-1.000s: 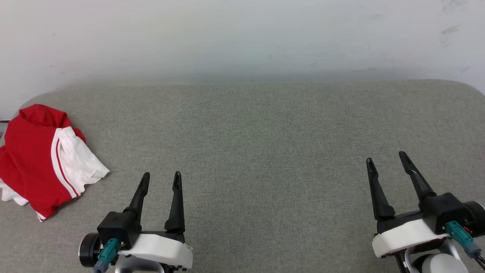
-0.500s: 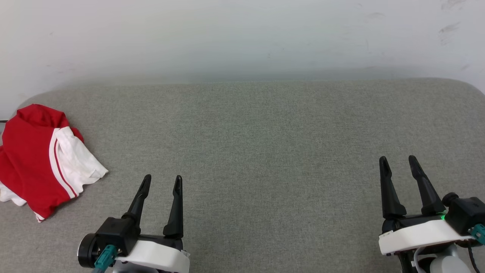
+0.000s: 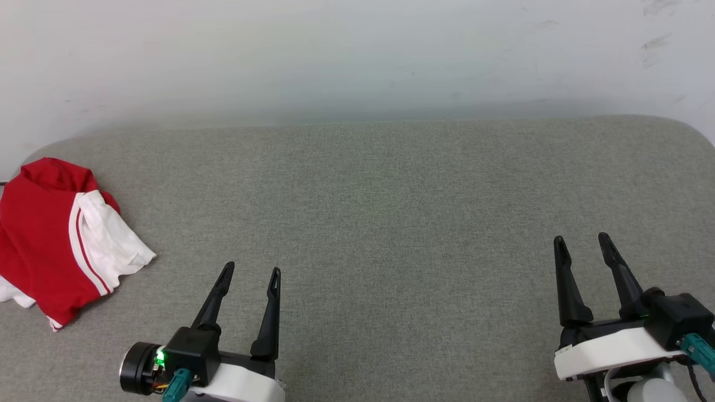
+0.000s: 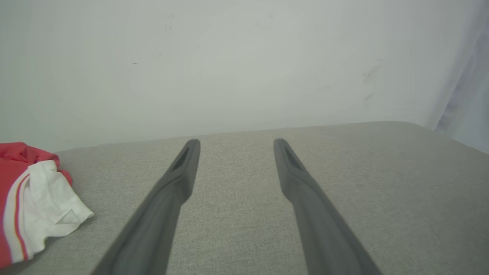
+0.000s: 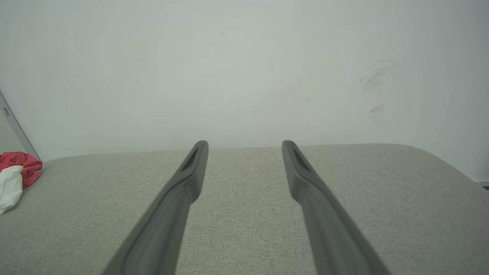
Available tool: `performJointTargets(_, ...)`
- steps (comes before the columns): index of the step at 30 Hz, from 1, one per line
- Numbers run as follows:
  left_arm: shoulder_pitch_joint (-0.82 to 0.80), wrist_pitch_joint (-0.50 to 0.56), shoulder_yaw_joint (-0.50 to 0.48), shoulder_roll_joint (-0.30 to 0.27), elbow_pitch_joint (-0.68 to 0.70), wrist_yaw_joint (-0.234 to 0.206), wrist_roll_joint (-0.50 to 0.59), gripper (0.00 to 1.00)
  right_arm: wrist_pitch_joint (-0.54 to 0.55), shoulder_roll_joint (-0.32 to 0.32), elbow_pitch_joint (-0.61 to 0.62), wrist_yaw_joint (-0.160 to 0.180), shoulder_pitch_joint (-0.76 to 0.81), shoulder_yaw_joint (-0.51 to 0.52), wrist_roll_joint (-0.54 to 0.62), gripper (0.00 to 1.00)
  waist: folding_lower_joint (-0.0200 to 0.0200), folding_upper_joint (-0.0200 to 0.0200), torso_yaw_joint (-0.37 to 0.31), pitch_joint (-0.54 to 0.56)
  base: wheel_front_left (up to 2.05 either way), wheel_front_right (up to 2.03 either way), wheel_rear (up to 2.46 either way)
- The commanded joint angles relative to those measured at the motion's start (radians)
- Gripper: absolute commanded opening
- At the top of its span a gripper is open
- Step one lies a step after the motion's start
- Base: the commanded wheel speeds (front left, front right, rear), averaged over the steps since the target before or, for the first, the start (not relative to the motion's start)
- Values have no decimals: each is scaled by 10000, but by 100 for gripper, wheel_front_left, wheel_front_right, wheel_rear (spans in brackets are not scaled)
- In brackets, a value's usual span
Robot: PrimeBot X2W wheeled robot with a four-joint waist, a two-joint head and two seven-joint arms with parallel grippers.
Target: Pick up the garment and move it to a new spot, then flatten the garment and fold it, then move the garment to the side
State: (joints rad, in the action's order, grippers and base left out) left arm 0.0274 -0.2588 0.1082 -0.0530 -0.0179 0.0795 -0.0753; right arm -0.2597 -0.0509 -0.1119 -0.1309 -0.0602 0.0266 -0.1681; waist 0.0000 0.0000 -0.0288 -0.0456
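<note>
The garment (image 3: 50,245) lies in a crumpled heap at the far left of the grey cloth surface, red with a white sleeve and red-white stripe trim facing up. It appears at the left edge of the left wrist view as the garment (image 4: 26,206), and small in the right wrist view as the garment (image 5: 15,172). My left gripper (image 3: 251,271) hovers low at the front, to the right of the heap and apart from it, open and empty. My right gripper (image 3: 581,241) stands open and empty at the front right. Both pairs of fingers (image 4: 179,179) (image 5: 191,175) point toward the wall.
The grey fabric surface (image 3: 391,212) has rounded back corners and butts against a white wall (image 3: 357,56). A pale curtain edge (image 4: 470,84) hangs at the right of the left wrist view. The garment sits close to the surface's left edge.
The left gripper has shifted a little right and lower in view; the right gripper has swung right and straightened. The head camera has turned slightly, sliding the garment leftward in view.
</note>
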Motion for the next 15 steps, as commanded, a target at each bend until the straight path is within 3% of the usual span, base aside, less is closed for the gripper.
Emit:
performJointTargets(1, 96, -91, 6, 15, 26, 58, 190, 100, -62, 12, 3, 3, -91, -7, 178, 100, 0, 0, -1, -4, 0, 0, 0)
performJointTargets(15, 128, -70, -101, 29, -227, 98, -379, 100, -59, 12, -69, 5, 53, -150, 172, 100, 0, 0, 149, 114, 0, 0, 0)
